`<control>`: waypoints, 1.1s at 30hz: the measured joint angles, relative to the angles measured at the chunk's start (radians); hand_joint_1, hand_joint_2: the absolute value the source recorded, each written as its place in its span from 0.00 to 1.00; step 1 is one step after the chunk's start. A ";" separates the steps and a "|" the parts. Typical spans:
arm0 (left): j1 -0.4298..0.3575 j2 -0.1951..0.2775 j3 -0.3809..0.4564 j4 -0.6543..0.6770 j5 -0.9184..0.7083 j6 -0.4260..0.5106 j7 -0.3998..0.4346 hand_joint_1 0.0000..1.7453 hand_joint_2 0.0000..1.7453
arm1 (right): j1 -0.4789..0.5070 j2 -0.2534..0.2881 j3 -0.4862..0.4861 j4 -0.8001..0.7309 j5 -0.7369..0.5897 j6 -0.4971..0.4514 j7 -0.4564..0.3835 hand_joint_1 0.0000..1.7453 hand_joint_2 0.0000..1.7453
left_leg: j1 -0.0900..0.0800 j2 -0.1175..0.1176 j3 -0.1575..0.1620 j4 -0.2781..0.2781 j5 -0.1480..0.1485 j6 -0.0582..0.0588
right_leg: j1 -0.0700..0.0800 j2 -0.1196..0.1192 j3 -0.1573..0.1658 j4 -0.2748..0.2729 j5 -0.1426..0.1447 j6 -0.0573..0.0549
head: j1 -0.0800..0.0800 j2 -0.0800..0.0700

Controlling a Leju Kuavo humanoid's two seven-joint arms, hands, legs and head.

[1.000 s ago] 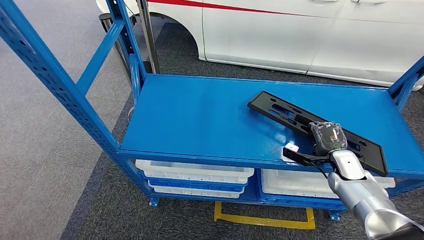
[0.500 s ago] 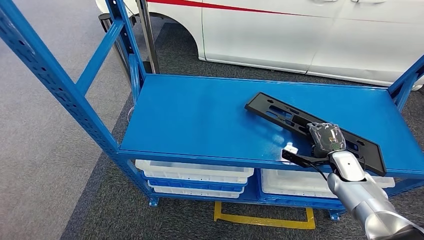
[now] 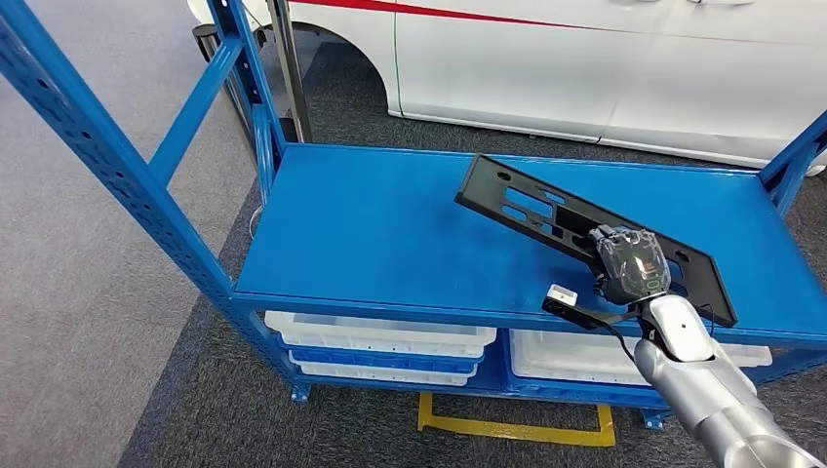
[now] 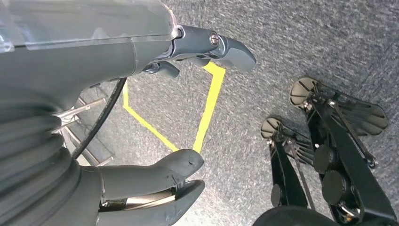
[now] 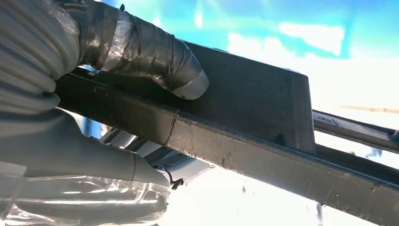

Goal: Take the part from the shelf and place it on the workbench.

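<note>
part: long flat black slotted plastic plate (image 3: 546, 216), raised tilted over blue metal shelf (image 3: 390, 234) | right hand (image 3: 624, 268): fingers (image 5: 155, 56) clamped on near rail | we judged it light, stiff; off-centre hold, likely to swing | left hand (image 4: 146, 183): held nothing, fingers apart

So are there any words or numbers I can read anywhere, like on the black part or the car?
There are none to read.
The black part held by the right hand: no writing visible.
The white car: a red stripe, no letters.
The blue shelf: no labels.
The yellow floor tape: plain lines, no words.
</note>
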 joint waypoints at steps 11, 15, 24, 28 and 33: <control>0.002 0.000 -0.012 0.000 0.009 -0.001 -0.005 0.00 1.00 | 0.120 -0.117 -0.034 -0.368 0.097 0.001 0.023 1.00 1.00 | 0.015 -0.001 -0.025 0.026 0.004 -0.021 | -0.024 0.012 -0.028 0.061 -0.008 0.024 | 0.000 0.000; 0.006 0.002 -0.020 0.000 0.010 0.000 -0.006 0.00 1.00 | 0.134 -0.133 -0.037 -0.406 0.102 0.002 0.027 1.00 1.00 | 0.013 -0.004 -0.042 0.035 0.014 -0.052 | -0.016 0.018 -0.040 0.044 0.010 -0.007 | -0.001 0.000; 0.007 0.002 -0.024 0.002 0.014 0.001 -0.011 0.00 1.00 | 0.152 -0.151 -0.037 -0.440 0.105 0.002 0.028 1.00 1.00 | 0.010 0.001 -0.039 0.221 -0.150 -0.046 | 0.009 0.005 -0.117 0.047 0.071 -0.051 | -0.001 0.000; 0.001 0.004 -0.025 0.002 0.020 0.003 -0.011 0.00 1.00 | 0.147 -0.155 -0.037 -0.449 0.104 0.004 0.028 1.00 1.00 | -0.010 0.005 0.089 0.009 -0.100 -0.013 | 0.011 0.004 -0.131 0.043 0.097 -0.038 | -0.001 0.000; 0.005 0.003 -0.026 0.003 0.021 0.001 -0.013 0.00 1.00 | 0.152 -0.172 -0.037 -0.456 0.097 0.006 0.029 1.00 1.00 | -0.004 0.011 0.069 -0.026 -0.036 0.007 | 0.007 0.006 -0.151 0.084 0.043 -0.010 | 0.000 0.000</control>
